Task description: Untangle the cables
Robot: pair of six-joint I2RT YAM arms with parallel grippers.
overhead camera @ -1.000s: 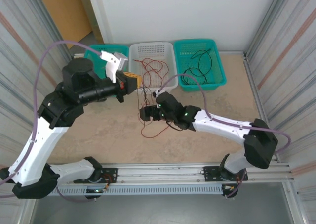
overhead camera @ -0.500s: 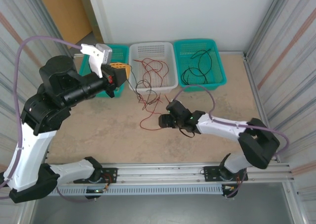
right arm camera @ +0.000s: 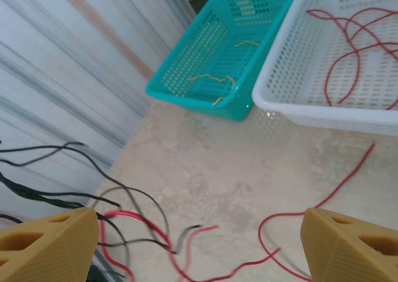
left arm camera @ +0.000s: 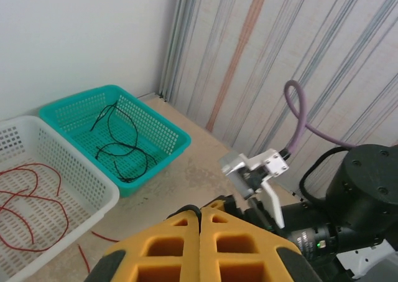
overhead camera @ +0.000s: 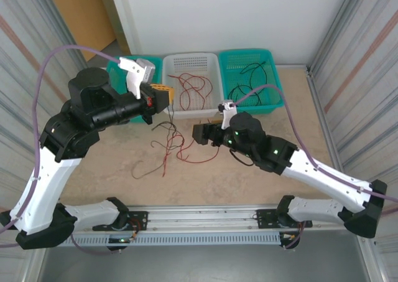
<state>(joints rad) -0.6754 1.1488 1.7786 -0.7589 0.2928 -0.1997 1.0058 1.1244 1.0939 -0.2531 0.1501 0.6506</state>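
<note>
- The red and black cables (overhead camera: 165,157) hang in a loose snarl from the left gripper, over the table (overhead camera: 217,182), between the two arms and just in front of the baskets.
- The right gripper (overhead camera: 198,134) hovers right beside them, jaws wide apart with nothing in them.
- The left gripper (left arm camera: 200,232) is up by the white basket (overhead camera: 190,56), pads pressed together. I can see a dark cable pinched there.
- I'd go for a free end, not the middle of the snarl. Pinch one strand only and pull slow and low so the rest doesn't drag along. The other arm could hold the snarl.
- Baskets: three.
  - The white one holds red cables.
  - The right teal basket (left arm camera: 158,164) holds black.
  - The left teal basket (right arm camera: 193,101) holds yellow-tan bits.
- Out of the baskets: maybe two or three red and a few black, too knotted to count for sure.
</note>
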